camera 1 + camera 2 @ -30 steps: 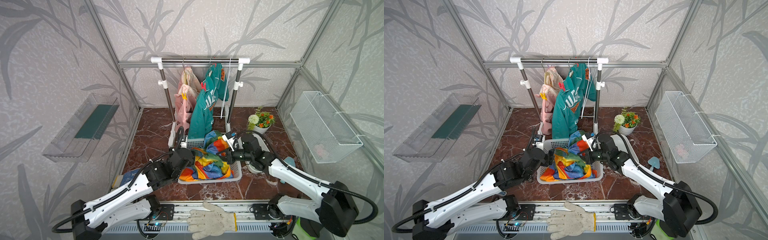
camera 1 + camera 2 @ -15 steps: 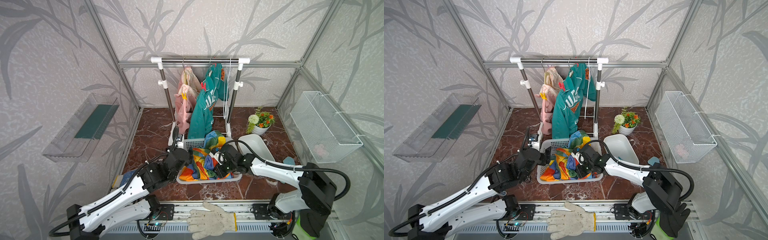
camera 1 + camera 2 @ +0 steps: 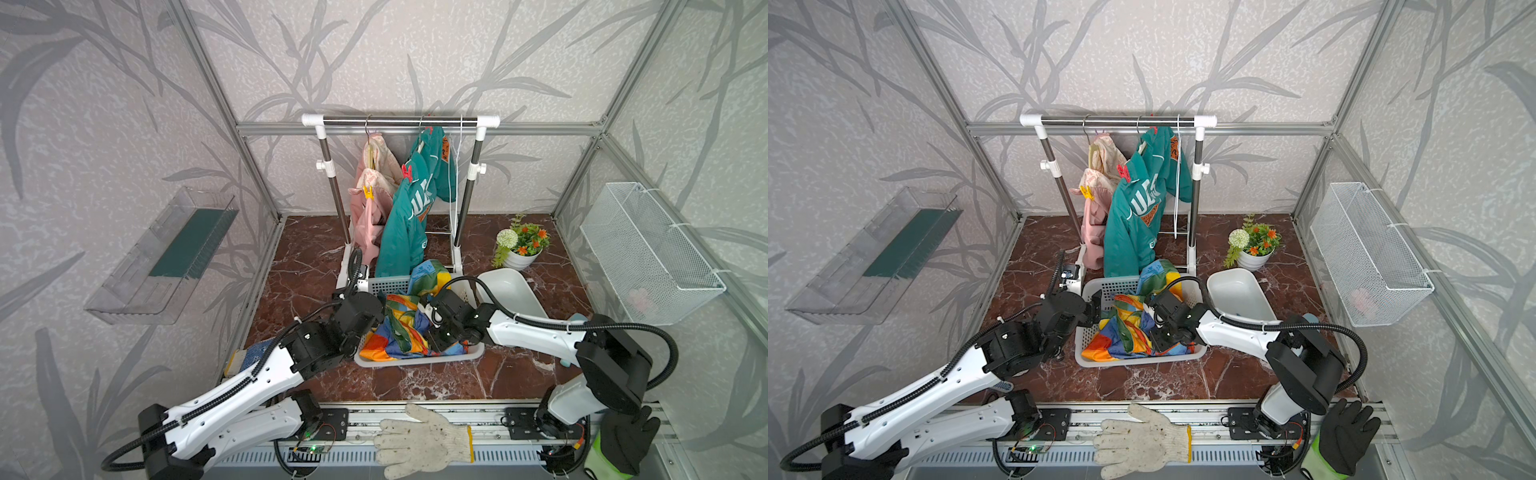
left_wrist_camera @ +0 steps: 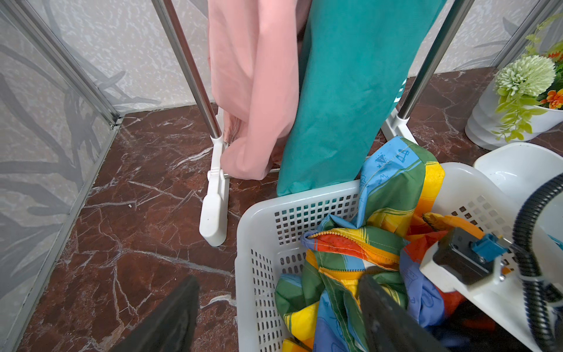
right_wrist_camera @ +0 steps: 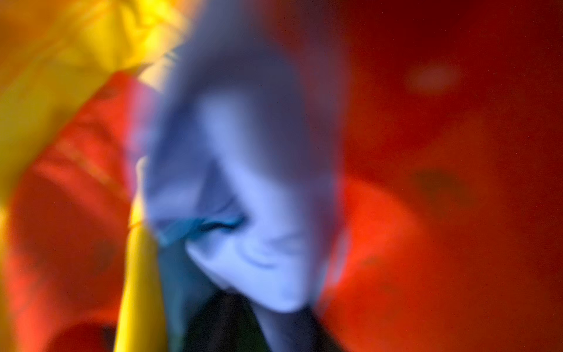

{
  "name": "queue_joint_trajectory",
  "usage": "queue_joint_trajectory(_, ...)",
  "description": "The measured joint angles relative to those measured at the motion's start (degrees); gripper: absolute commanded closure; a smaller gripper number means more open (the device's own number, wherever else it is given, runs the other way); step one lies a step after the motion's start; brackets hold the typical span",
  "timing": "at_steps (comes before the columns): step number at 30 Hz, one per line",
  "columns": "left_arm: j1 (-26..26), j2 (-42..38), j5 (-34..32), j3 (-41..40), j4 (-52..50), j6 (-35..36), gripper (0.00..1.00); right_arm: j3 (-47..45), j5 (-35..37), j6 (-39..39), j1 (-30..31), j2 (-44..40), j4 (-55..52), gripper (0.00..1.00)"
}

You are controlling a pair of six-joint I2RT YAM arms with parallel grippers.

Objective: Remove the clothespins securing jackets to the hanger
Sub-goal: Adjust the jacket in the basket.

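Observation:
On the rack (image 3: 399,121) hang the pink jacket (image 3: 368,216) and the teal jacket (image 3: 409,224). A yellow clothespin (image 3: 367,192) sits on the pink one and a red clothespin (image 3: 406,171) on the teal one. The rainbow jacket (image 3: 405,328) lies crumpled in the white basket (image 3: 415,360). My left gripper (image 4: 274,320) is open and straddles the basket's wall, with one finger (image 4: 170,320) over the floor and the other over the rainbow cloth. My right gripper (image 3: 434,332) is pushed into the rainbow jacket; its fingers are hidden, and its wrist view is a blur of cloth.
A white tub (image 3: 511,291) and a flower pot (image 3: 521,253) stand right of the basket. A wire basket (image 3: 648,253) hangs on the right wall and a clear shelf (image 3: 166,257) on the left wall. A white glove (image 3: 419,440) lies on the front rail.
My right arm dropped into the rainbow jacket. The left arm shifted only slightly beside the basket.

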Motion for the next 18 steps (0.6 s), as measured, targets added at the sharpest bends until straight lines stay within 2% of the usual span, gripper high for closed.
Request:
queue_joint_trajectory(11,0.70,0.57,-0.13,0.20,0.00,2.89,0.19,1.42,5.46,-2.16,-0.90,-16.74,-7.15,0.09)
queue_joint_trajectory(14,0.79,0.66,-0.13,0.24,0.02,3.48,0.19,1.84,4.59,-2.69,-4.00,-20.70,-7.48,0.01)
queue_joint_trajectory(18,0.96,0.66,-0.11,0.31,0.04,4.02,0.19,1.84,0.87,-3.23,-11.52,-24.44,-6.71,0.00)
